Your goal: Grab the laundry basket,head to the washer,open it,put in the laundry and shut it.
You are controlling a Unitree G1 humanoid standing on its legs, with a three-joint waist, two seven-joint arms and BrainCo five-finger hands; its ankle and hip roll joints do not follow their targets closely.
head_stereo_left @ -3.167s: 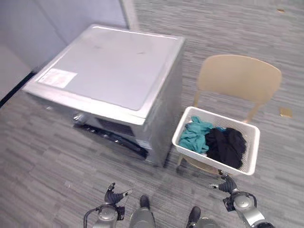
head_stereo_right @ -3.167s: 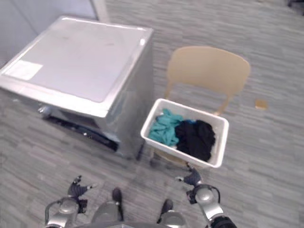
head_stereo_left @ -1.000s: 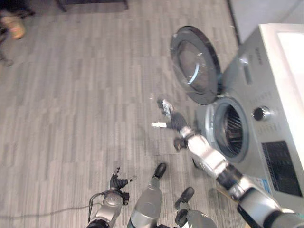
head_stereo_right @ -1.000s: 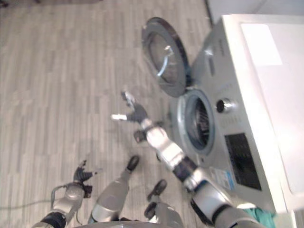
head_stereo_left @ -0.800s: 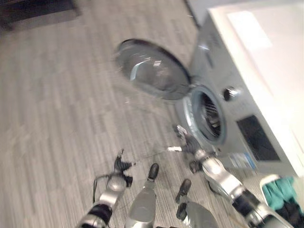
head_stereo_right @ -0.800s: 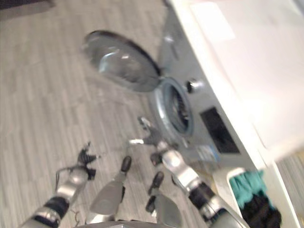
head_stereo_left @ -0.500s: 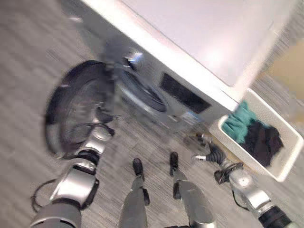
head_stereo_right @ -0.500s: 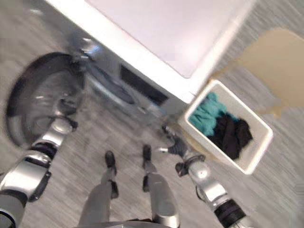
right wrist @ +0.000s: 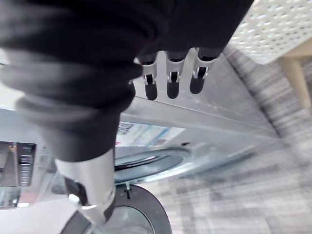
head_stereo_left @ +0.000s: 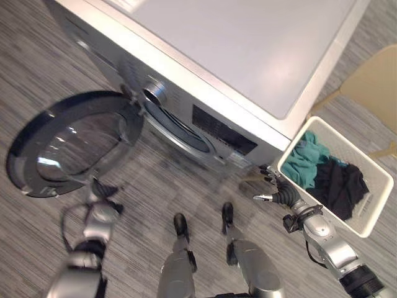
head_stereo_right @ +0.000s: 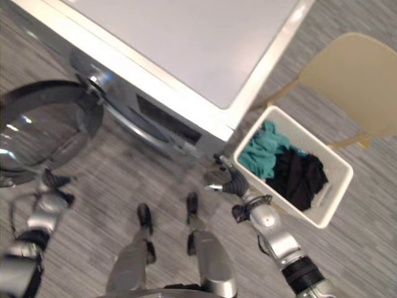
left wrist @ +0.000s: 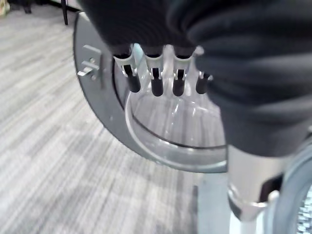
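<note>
washer (head_stereo_left: pixel 236 56): silver, round door (head_stereo_left: pixel 71 143) swung open | laundry basket (head_stereo_left: pixel 372 208): white, on chair beside it, teal and black clothes inside

even bright indoor light, pale glare on the washer (head_stereo_left: pixel 248 49) top, left hand (head_stereo_left: pixel 99 214) motion-blurred, wrist views soft up close

One washer (head_stereo_left: pixel 248 56) with one open door (head_stereo_left: pixel 71 143), one basket (head_stereo_left: pixel 372 214) holding two garments, teal (head_stereo_left: pixel 304 161) and black (head_stereo_left: pixel 341 186), and one chair (head_stereo_right: pixel 353 81).
</note>
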